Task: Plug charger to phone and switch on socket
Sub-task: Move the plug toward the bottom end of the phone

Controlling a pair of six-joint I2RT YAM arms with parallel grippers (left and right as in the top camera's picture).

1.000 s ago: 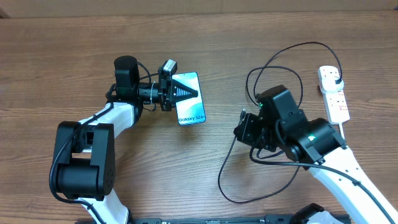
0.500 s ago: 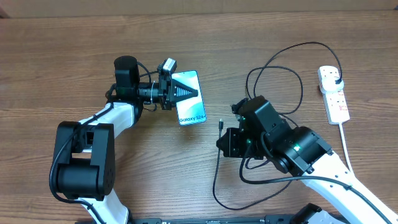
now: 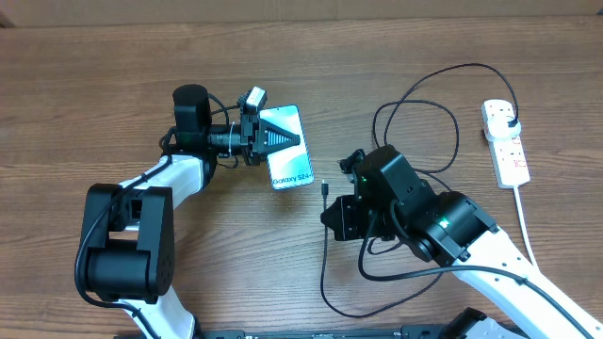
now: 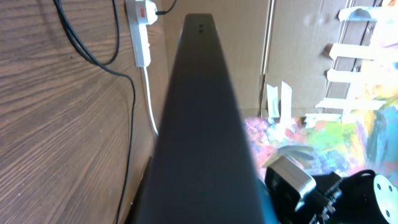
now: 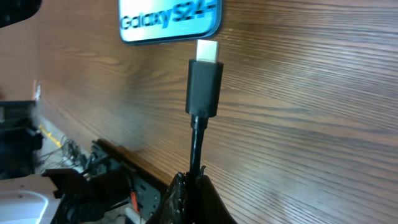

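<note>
Lettering on the phone (image 3: 287, 151) screen reads "Galaxy S24+". My left tool (image 3: 281, 139) is clamped on the phone, left of centre over the counter (image 3: 94, 66). My right tool (image 3: 337, 213) pinches the charger (image 5: 204, 87) cable just behind its connector. The tip sits just short of the phone's lower edge, nearer than half a second ago. The socket (image 3: 506, 141) lies far right.

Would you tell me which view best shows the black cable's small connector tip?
Right wrist: the black cable's connector tip shows close-up, near the blue-screened phone. Overhead shows it tiny; left wrist not at all.
</note>
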